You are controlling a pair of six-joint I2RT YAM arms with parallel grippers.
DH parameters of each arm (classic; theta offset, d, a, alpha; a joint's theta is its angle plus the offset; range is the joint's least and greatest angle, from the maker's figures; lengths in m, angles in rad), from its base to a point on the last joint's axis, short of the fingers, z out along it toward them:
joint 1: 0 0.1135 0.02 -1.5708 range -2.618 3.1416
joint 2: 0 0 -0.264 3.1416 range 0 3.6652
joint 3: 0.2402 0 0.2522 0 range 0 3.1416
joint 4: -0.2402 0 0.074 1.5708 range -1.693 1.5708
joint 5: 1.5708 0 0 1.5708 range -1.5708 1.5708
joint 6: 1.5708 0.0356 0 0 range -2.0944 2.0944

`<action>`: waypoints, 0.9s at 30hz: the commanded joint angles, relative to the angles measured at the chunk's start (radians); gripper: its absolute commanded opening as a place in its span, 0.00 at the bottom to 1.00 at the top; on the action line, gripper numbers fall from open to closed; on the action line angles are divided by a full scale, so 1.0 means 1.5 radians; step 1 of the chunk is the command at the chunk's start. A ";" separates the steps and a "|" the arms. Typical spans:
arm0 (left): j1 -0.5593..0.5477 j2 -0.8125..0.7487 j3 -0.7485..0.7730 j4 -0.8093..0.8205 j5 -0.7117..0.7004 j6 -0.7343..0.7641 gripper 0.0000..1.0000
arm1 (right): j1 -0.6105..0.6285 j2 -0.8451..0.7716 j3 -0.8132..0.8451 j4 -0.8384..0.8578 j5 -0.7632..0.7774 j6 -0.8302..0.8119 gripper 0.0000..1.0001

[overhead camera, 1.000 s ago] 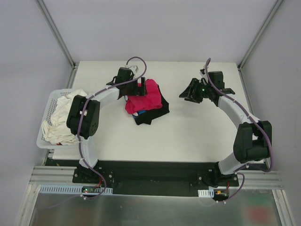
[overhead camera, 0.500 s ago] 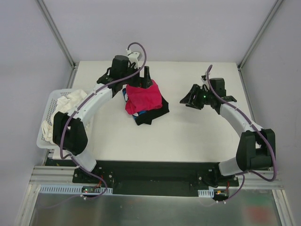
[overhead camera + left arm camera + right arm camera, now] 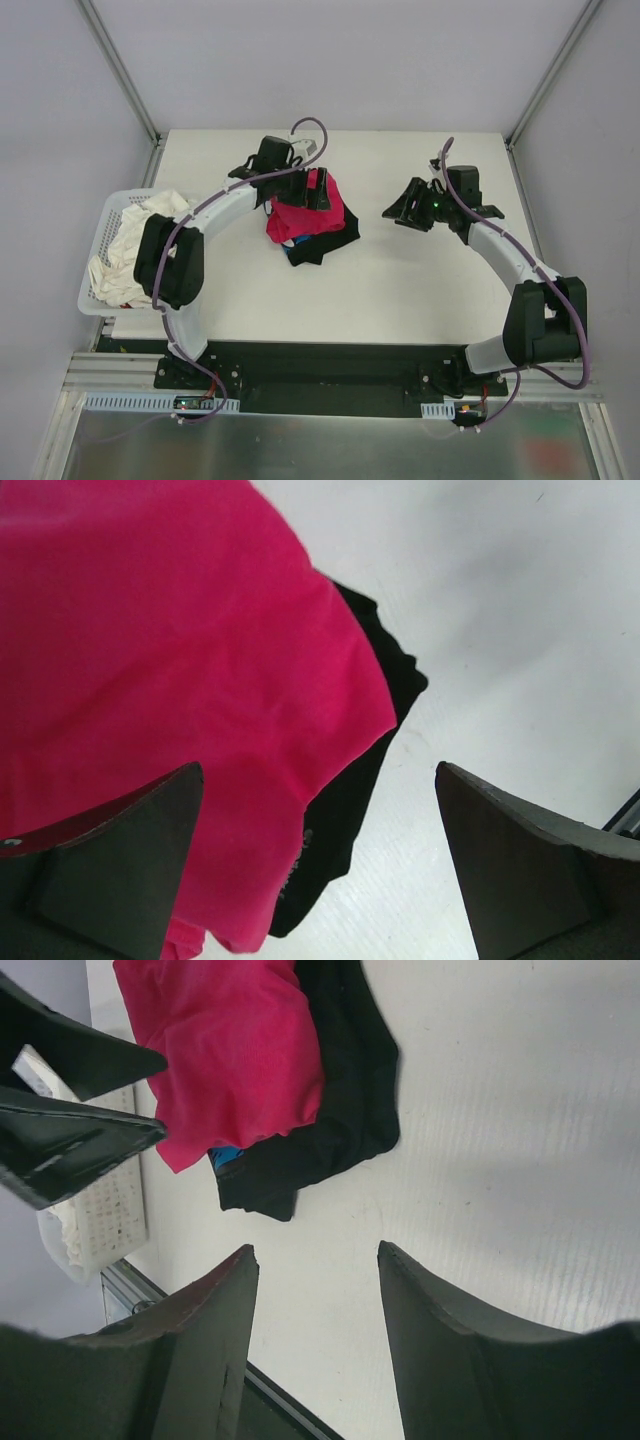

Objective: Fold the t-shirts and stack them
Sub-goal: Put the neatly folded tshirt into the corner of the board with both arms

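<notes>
Left fingers (image 3: pixel 110 880) (image 3: pixel 318 188): spread wide, released, nothing between them. They hang over the far edge of the magenta shirt (image 3: pixel 150 630) (image 3: pixel 300 215). Whether a tip touches the cloth I cannot tell.

Right fingers (image 3: pixel 200 1360) (image 3: pixel 405 205): parted, gripping nothing, only bare surface (image 3: pixel 480 1110) showing in the gap. They sit well apart from the shirts, off to the right, pointing toward them.

Magenta shirt: bunched in a rough folded lump, lying on top of the black shirt (image 3: pixel 325 240) (image 3: pixel 340 810) (image 3: pixel 330 1110). The black one sticks out along the right and near sides. A bit of blue print (image 3: pixel 228 1156) peeks out at the near left, between the two.

Both shirts lie on the white surface (image 3: pixel 400 290), toward the far middle.

Left edge: white lattice basket (image 3: pixel 100 250) holding crumpled white cloth (image 3: pixel 130 250), apart from the shirts.
</notes>
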 commanded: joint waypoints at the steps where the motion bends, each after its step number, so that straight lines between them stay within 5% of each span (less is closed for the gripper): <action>1: -0.001 0.041 0.005 -0.008 0.047 -0.001 0.99 | -0.007 -0.002 0.035 0.015 -0.010 0.002 0.54; 13: 0.001 0.122 0.014 -0.028 0.053 -0.011 0.99 | -0.011 0.017 0.063 0.015 -0.027 0.012 0.55; 27: 0.045 0.186 0.082 -0.053 0.016 -0.051 0.99 | -0.067 -0.094 0.036 0.002 -0.029 0.021 0.56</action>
